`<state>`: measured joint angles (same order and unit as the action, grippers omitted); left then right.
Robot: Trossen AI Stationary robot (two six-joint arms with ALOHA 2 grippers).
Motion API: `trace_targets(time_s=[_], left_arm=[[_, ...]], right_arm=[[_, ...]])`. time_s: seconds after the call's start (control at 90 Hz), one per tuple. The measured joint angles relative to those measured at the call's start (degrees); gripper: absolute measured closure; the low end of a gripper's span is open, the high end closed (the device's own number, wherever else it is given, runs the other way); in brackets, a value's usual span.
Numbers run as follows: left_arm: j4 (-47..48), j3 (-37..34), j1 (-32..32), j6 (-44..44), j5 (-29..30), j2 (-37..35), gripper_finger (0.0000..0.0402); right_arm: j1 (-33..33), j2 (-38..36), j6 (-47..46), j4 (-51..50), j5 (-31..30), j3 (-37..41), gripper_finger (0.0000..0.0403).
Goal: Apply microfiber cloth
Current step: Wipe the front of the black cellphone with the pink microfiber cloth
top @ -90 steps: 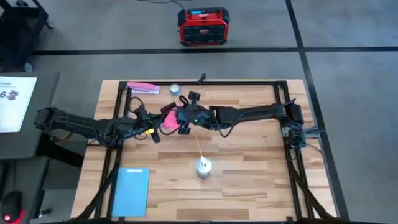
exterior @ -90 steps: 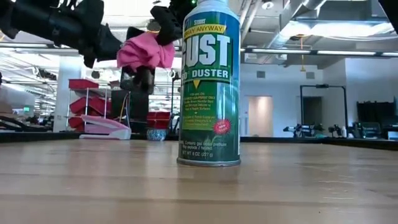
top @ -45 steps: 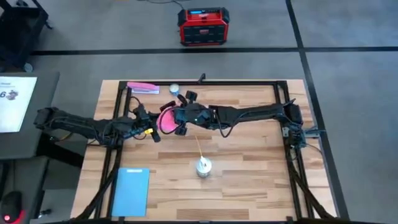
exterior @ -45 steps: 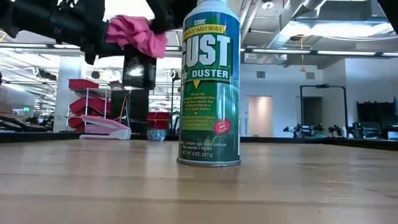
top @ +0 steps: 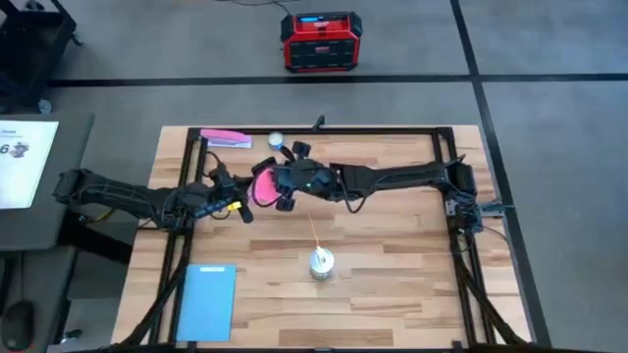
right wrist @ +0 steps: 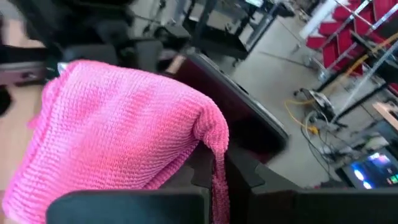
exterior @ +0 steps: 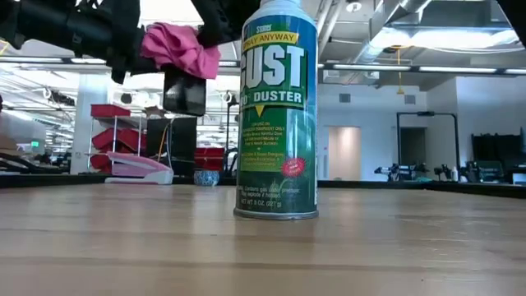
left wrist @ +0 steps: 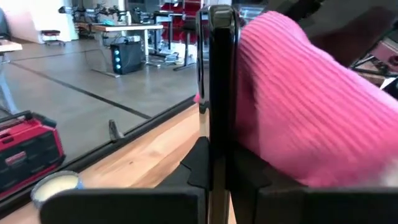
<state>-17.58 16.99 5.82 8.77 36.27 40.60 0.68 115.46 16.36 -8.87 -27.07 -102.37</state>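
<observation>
Two dark segmented arms are seen, black cables looped alongside; a yellow tag is fixed near the left arm's wrist.

The left pincer (left wrist: 217,180) is clamped on a black phone (left wrist: 221,93) held edge-on and upright, and the pink microfiber cloth (left wrist: 305,112) presses against the phone's face. Below lies the wooden counter (left wrist: 143,162), with a small round white-lidded tin (left wrist: 56,185) near its edge. Beyond on the floor stands a red box (left wrist: 28,152).
</observation>
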Motion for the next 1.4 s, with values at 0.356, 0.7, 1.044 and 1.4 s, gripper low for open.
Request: trace_targets(time_s=[0.356, 0.7, 1.044, 1.4], left_arm=[[-0.12, 0.00, -0.02, -2.94, 0.58, -4.01, 0.0393], [-0.16, 0.04, 0.02, -4.65, -1.54, -7.63, 0.0394], [-0.30, 0.04, 0.02, -4.67, -1.51, -7.61, 0.0394], [2.10, 0.09, 0.02, -4.58, -1.46, -7.67, 0.0394]], right_arm=[[2.04, -0.13, -5.62, -6.64, 2.16, 0.65, 0.0403], [0.72, 0.17, -7.54, -3.06, 5.38, 2.49, 0.0403], [1.47, 0.20, -9.15, -5.32, 7.26, 2.45, 0.0403], [1.71, -0.43, -11.00, -15.10, 4.04, 5.02, 0.0403]])
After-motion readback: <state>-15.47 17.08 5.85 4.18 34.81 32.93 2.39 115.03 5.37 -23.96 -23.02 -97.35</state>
